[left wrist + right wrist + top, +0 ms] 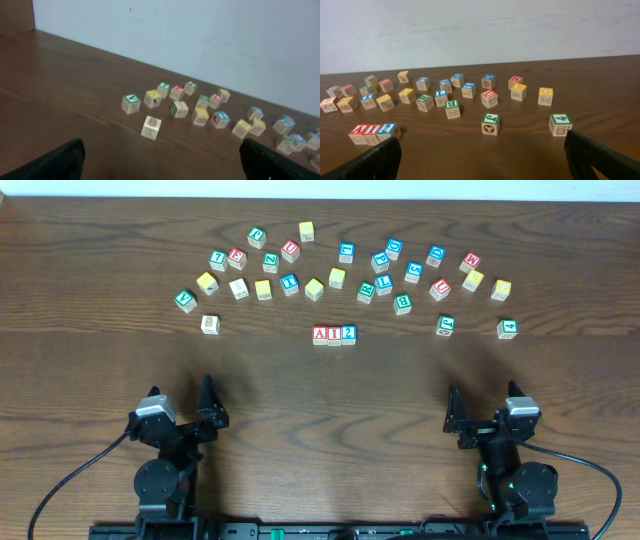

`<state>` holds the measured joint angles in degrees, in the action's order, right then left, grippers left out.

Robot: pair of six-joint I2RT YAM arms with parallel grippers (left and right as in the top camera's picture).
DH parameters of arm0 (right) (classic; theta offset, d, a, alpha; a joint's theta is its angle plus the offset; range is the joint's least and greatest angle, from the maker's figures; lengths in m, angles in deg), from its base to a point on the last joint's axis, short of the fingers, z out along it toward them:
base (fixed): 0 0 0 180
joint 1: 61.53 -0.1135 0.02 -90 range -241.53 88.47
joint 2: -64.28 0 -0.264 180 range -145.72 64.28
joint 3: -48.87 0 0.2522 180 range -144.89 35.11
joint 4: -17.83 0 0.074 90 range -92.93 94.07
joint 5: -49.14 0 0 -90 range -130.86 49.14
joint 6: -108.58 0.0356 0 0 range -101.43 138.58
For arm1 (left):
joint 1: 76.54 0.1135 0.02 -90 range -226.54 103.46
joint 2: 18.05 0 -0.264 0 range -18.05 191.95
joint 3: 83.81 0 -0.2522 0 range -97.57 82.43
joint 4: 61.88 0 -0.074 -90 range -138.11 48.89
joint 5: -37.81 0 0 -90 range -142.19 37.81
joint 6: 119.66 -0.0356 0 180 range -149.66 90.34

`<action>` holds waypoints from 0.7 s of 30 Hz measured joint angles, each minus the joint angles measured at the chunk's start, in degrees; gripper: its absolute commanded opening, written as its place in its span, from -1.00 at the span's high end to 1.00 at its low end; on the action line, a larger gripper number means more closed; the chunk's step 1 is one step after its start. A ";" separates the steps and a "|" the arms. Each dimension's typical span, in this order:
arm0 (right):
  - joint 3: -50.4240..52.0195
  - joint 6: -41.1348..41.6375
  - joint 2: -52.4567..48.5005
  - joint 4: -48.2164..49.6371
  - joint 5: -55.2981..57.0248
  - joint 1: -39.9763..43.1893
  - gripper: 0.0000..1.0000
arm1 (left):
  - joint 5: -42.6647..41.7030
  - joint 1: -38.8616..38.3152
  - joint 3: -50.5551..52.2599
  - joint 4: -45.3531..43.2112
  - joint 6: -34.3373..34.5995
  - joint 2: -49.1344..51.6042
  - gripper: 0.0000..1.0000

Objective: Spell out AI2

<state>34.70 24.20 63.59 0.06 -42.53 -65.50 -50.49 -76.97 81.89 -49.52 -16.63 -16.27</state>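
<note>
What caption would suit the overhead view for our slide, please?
A cube, I cube and 2 cube in a row spell AI2; left gripper and right gripper open.

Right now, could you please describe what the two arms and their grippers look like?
Both are black and blocky. The left arm and right arm each carry a silver-grey cap near the wrist and trail a thin black cable. The left gripper and right gripper have plain black fingers. Small green lights glow on the right arm's base.
</note>
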 measured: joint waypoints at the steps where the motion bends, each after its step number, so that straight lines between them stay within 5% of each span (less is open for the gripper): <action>1: 0.00 0.00 0.00 0.00 -0.02 0.00 -0.98 | 0.00 0.00 0.00 0.87 -0.24 -0.50 -0.95; 21: 0.00 0.00 0.00 0.00 -0.02 0.00 -0.99 | -0.24 0.33 -0.48 2.69 -1.53 -1.16 -0.95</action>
<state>34.70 24.20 63.59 0.06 -42.55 -65.50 -50.73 -76.64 81.41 -46.84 -18.16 -17.42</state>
